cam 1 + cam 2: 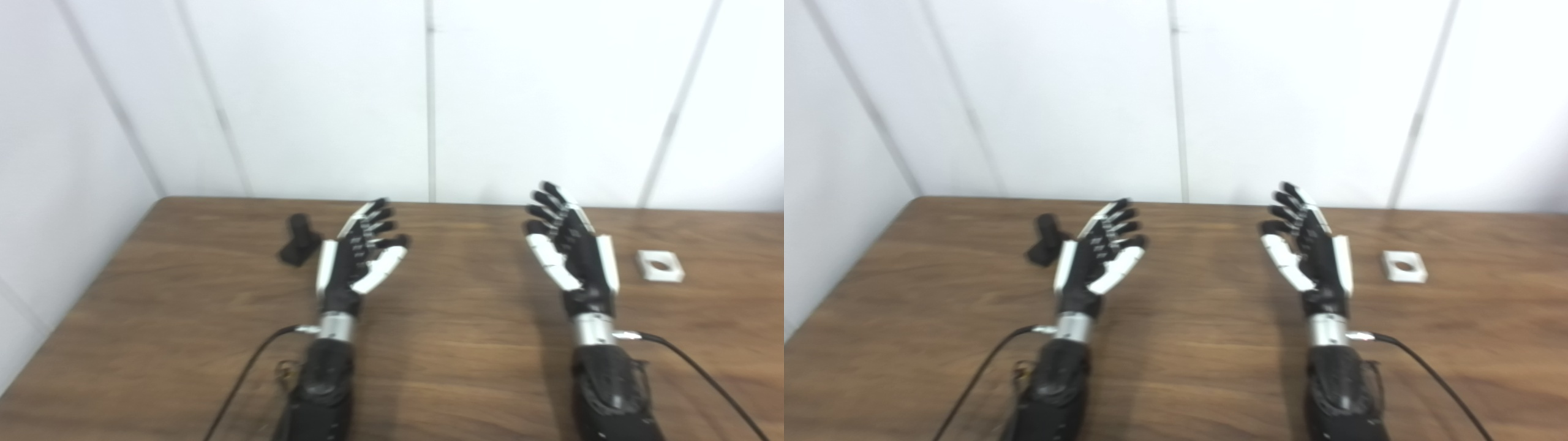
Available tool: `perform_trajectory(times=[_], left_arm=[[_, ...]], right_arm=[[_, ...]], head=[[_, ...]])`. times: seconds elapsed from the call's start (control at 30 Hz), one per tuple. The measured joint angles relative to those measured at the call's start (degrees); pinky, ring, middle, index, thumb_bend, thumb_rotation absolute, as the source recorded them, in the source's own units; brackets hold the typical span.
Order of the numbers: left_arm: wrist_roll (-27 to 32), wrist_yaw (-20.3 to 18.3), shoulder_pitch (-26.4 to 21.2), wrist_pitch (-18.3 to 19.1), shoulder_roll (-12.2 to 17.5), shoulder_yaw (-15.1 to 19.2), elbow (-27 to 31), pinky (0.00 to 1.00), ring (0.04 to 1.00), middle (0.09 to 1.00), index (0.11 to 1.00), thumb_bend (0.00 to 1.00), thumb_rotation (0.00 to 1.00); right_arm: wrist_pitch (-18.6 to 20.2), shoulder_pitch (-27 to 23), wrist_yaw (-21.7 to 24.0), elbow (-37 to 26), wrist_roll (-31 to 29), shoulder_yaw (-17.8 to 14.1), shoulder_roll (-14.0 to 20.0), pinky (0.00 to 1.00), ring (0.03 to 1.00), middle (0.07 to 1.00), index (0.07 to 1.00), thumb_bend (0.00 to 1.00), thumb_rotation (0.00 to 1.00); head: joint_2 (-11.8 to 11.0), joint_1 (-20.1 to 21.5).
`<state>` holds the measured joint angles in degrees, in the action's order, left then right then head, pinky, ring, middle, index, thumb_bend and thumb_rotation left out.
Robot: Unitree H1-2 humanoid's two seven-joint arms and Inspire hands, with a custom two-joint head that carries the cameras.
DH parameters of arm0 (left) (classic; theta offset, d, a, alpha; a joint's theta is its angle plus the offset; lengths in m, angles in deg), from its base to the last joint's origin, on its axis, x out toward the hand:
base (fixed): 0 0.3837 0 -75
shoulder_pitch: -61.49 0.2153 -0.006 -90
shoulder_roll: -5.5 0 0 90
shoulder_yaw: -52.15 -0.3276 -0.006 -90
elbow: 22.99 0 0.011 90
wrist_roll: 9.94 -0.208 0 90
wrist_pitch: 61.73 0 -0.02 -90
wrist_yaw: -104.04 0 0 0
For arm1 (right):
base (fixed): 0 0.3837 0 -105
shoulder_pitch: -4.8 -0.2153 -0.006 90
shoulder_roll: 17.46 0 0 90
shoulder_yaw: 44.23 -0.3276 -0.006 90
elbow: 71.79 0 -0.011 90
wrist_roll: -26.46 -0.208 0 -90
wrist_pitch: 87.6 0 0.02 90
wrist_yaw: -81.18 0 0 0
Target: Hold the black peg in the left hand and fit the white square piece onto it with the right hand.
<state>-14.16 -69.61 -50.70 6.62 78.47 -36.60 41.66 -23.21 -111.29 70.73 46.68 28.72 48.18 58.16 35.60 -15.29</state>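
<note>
The black peg (300, 241) stands on its base on the wooden table (465, 343), just beyond and outside the left hand (358, 260), whose fingers are spread apart and hold nothing. The right hand (572, 251) is likewise splayed, palm inward (both seem poised for a reach). The white square piece (659, 266) lies flat just outside its fingers, its 1 hole facing up, so neither part is grasped yet.

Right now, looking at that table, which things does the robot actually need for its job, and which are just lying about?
Part of the job:
- black peg, standing on the table beside the left hand
- white square piece, lying flat, right of the right hand
- left hand, open, holding nothing
- right hand, open, holding nothing

Just there:
- wooden table
- white wall panels behind
</note>
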Motion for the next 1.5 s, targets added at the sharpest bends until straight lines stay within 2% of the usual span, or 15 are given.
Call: perform_trajectory(times=[0.2,0.4,0.53,0.63,0.73,0.8,0.93,1.07,1.2,1.5], left_arm=[[-0.68,0.84,-0.05,-0.01,-0.53,-0.05,-0.06,0.68,0.791,0.823,0.84,0.62,0.39],[-3.26,2.25,0.19,-1.28,0.19,-0.47,0.31,0.74,0.821,0.831,0.845,0.6,0.37],[-8.14,3.92,1.49,-1.31,2.05,-0.61,2.74,0.67,0.786,0.815,0.83,0.59,0.35],[-12.79,5.49,1.85,0.4,4.26,-0.59,5.4,0.62,0.753,0.813,0.82,0.6,0.34],[-17.34,6.9,1.83,3.52,6.1,-0.69,8.25,0.61,0.741,0.799,0.809,0.61,0.34],[-21.06,7.31,1.87,6.37,7.21,-1.27,9.46,0.66,0.759,0.805,0.801,0.61,0.34],[-24.56,7.66,1.9,9.17,8.6,-1.68,10.85,0.75,0.816,0.828,0.798,0.6,0.32],[-25.4,8.64,1.89,10.01,9.87,-1.5,12.16,0.78,0.839,0.837,0.798,0.58,0.34],[-27.24,9.05,1.89,11.25,11.28,-1.59,13.03,0.75,0.842,0.839,0.794,0.57,0.35],[-30.54,11.02,1.63,12.46,14.2,-1.07,14.29,0.8,0.873,0.864,0.803,0.58,0.41]], right_arm=[[0.0,-0.04,1.06,0.07,-0.87,-0.64,0.15,0.75,0.795,0.826,0.843,0.56,0.5],[0.0,-0.07,1.84,0.09,-1.78,-1.11,0.1,0.74,0.785,0.82,0.844,0.51,0.47],[0.0,-0.09,1.78,0.08,-1.66,-1.18,0.07,0.76,0.787,0.82,0.846,0.53,0.49],[0.0,-0.08,1.55,0.09,-1.47,-1.25,0.12,0.77,0.794,0.824,0.848,0.55,0.51],[0.0,-0.08,1.56,0.09,-1.49,-1.32,0.11,0.75,0.788,0.822,0.848,0.54,0.49],[0.0,-0.09,1.72,0.09,-1.68,-1.4,0.09,0.74,0.786,0.821,0.847,0.54,0.49],[0.0,-0.17,1.84,0.19,-1.75,-1.5,0.07,0.74,0.788,0.823,0.845,0.56,0.51],[0.0,-0.34,1.86,0.35,-1.77,-1.6,0.07,0.75,0.793,0.825,0.846,0.56,0.51],[0.0,-0.38,2.41,0.4,-1.99,-1.82,0.04,0.74,0.79,0.825,0.85,0.55,0.51],[0.0,-0.59,2.59,0.71,-1.98,-2.15,-0.02,0.75,0.795,0.826,0.846,0.54,0.5]], head=[[-0.09,-0.26],[-0.18,-0.26],[-0.18,-0.26],[-0.35,-0.61],[-0.26,-0.62],[-0.26,-0.62],[-0.26,-0.62],[-0.44,-0.62],[-0.61,-0.79],[-0.88,-0.79]])
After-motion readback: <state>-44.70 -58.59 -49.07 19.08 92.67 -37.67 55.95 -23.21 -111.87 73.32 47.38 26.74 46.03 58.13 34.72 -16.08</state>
